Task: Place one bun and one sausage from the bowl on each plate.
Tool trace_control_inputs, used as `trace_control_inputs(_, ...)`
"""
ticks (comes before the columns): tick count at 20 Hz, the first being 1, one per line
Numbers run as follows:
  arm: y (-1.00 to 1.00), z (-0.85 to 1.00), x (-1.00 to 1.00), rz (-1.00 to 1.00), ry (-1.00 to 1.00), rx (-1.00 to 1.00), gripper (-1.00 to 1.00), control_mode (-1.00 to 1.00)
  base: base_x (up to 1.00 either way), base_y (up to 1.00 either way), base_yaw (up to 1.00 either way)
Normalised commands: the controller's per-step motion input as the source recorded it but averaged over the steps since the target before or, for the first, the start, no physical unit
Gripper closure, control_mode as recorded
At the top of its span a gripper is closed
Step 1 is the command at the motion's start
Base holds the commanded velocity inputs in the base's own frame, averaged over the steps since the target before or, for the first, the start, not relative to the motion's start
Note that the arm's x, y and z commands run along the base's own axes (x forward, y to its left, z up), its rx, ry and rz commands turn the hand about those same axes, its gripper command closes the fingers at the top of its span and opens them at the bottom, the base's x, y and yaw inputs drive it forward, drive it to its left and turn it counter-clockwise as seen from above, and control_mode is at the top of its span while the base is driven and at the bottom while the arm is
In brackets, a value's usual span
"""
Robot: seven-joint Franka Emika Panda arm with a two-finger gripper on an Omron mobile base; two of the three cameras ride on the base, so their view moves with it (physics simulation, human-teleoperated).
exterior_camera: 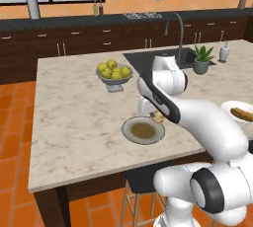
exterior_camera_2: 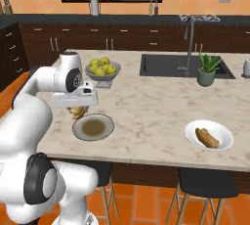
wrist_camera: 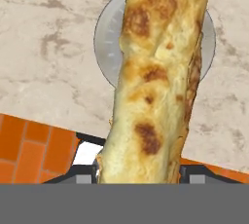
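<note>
My gripper (exterior_camera: pixel 156 116) (exterior_camera_2: pixel 78 107) (wrist_camera: pixel 141 177) is shut on a long toasted bun (wrist_camera: pixel 155 82), which hangs from the fingers high above the counter, on the near side of the light grey plate (exterior_camera: pixel 129 131) (exterior_camera_2: pixel 108 123) (wrist_camera: pixel 104 38). The bun (exterior_camera: pixel 158 118) (exterior_camera_2: pixel 76 113) hides much of that plate in the hand view. In the base views the plate's middle looks brownish. The white plate (exterior_camera: pixel 228 106) (exterior_camera_2: pixel 222 132) sits further right on the counter with a brown elongated piece of food (exterior_camera_2: pixel 207 138) (exterior_camera: pixel 242 114) on it. The dark bowl is out of view.
A pedestal bowl of yellow fruit (exterior_camera: pixel 114 73) (exterior_camera_2: pixel 102 68) stands just behind the grey plate. The sink (exterior_camera_2: pixel 168 65) with its faucet and a potted plant (exterior_camera: pixel 202 59) (exterior_camera_2: pixel 207 70) lie further back right. The counter's front edge (exterior_camera_2: pixel 146 160) runs close to both plates, with stools below it.
</note>
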Motion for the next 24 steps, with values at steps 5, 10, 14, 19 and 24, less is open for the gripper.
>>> trace_control_inputs(5, 0.39, -0.82, 0.96, 0.00, 0.00, 0.00, 1.00, -1.00, 0.00, 0.00, 0.00)
trace_control_inputs(10, 0.07, -0.24, 0.66, 0.00, 0.12, 0.00, 1.00, -1.00, 0.00, 0.00, 0.00)
trace_control_inputs(14, 0.00, -0.19, 0.03, 0.00, 0.11, 0.00, 1.00, -1.00, 0.00, 0.00, 0.00)
trace_control_inputs(19, 0.00, -0.74, 0.10, 0.00, 0.01, 0.00, 1.00, -1.00, 0.00, 0.00, 0.00)
trace_control_inputs(24, 0.00, -0.45, 0.01, 0.00, -0.04, 0.00, 1.00, -1.00, 0.00, 0.00, 0.00)
